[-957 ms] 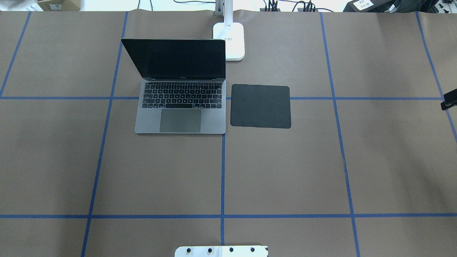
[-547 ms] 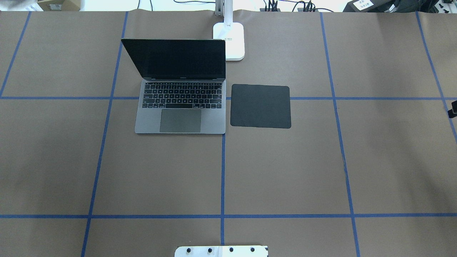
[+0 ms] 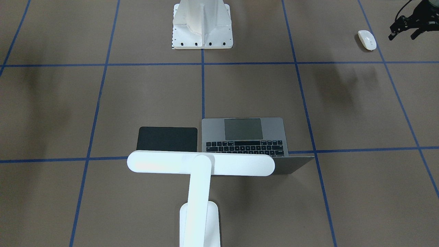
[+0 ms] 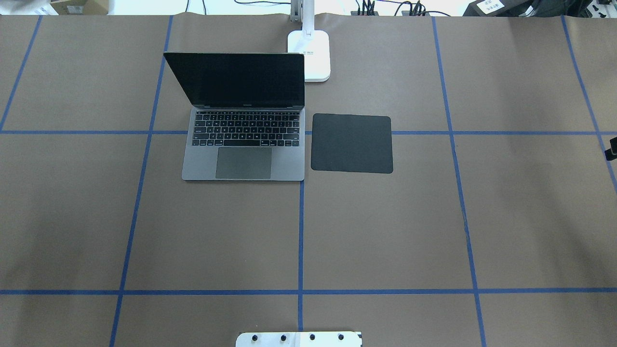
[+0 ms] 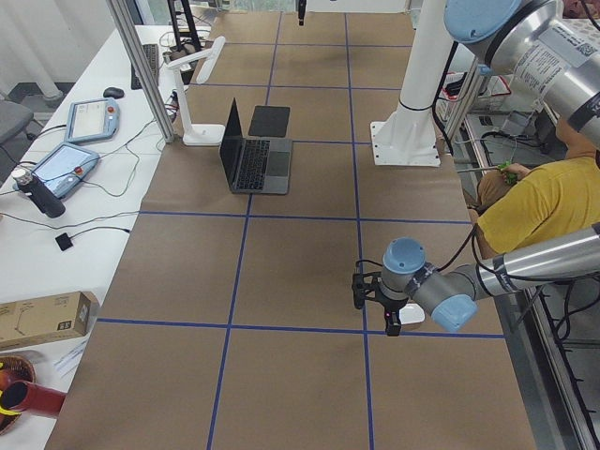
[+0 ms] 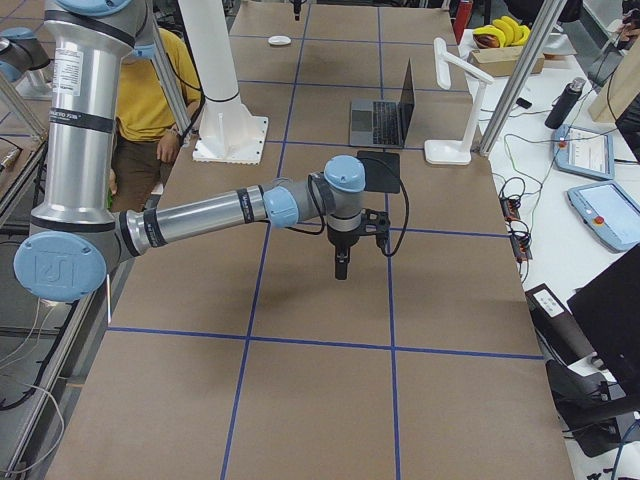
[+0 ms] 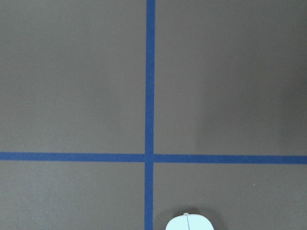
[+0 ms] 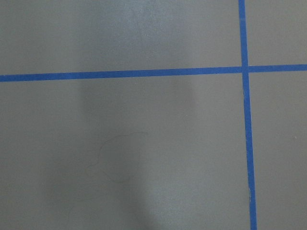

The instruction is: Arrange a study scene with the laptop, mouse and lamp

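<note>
The laptop point(image 4: 243, 144) stands open at the table's far middle, screen dark. The white lamp point(image 3: 200, 164) stands behind it, with its base point(image 4: 309, 55) by the lid's right corner and its bar head above the lid's top edge. The white mouse point(image 3: 367, 40) lies alone on the brown paper far out on my left side, outside the overhead view; its tip shows at the bottom of the left wrist view point(image 7: 189, 223). My left gripper point(image 3: 403, 34) hangs open and empty just beside the mouse. My right gripper point(image 6: 341, 272) points down over bare paper; it is open and empty.
A flat black pad point(image 4: 352, 143) lies right of the laptop. The white ribbed pedestal point(image 3: 201, 24) stands at the near middle edge. Blue tape lines grid the paper. A person in yellow point(image 5: 544, 202) sits beside the robot. Tablets and cables lie past the far edge.
The sliver of my right gripper at the overhead view's right edge slid further right and slightly down a second ago, then held still. The laptop, the pad and the lamp have not moved.
</note>
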Controlling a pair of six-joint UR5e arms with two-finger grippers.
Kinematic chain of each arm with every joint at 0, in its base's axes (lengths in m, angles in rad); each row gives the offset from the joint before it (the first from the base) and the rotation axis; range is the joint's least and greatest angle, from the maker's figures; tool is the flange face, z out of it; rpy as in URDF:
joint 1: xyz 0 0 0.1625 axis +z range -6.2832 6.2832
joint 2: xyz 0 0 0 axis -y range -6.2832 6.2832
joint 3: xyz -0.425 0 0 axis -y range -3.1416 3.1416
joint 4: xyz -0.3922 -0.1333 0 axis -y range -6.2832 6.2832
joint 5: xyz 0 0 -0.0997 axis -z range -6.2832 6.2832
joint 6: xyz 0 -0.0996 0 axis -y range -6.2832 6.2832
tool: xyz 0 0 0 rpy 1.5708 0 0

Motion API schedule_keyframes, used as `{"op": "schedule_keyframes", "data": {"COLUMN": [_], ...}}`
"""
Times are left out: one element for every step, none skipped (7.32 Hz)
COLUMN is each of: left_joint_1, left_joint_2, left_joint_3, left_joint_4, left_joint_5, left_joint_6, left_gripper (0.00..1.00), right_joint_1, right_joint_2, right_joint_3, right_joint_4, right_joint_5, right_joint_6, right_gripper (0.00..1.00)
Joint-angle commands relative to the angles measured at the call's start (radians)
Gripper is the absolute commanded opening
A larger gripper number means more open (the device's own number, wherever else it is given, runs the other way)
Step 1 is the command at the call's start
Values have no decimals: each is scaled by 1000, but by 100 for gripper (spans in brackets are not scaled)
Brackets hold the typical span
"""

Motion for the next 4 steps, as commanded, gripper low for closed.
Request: {"op": "schedule_keyframes", "data": {"left_joint_1": [166, 328, 538, 666], "left_joint_2": [-1, -9, -24, -18], "left_joint_3": [30, 31, 31, 30], "left_joint_4": [-113, -124, -144, -185], "left_joint_5": [49, 153, 251, 315], "left_joint_6": [-240, -384, -578, -659], "left_gripper": [100, 100, 100, 100], "right_joint_1": [-1, -1, -1, -1], "right_joint_2": [-3, -5, -5, -5], "right_joint_3": [0, 0, 0, 0], "right_joint_4": [1, 1, 1, 1], "right_joint_5": [0, 0, 0, 0], "right_joint_6": [0, 0, 0, -2], "right_gripper": [100, 100, 100, 100]}}
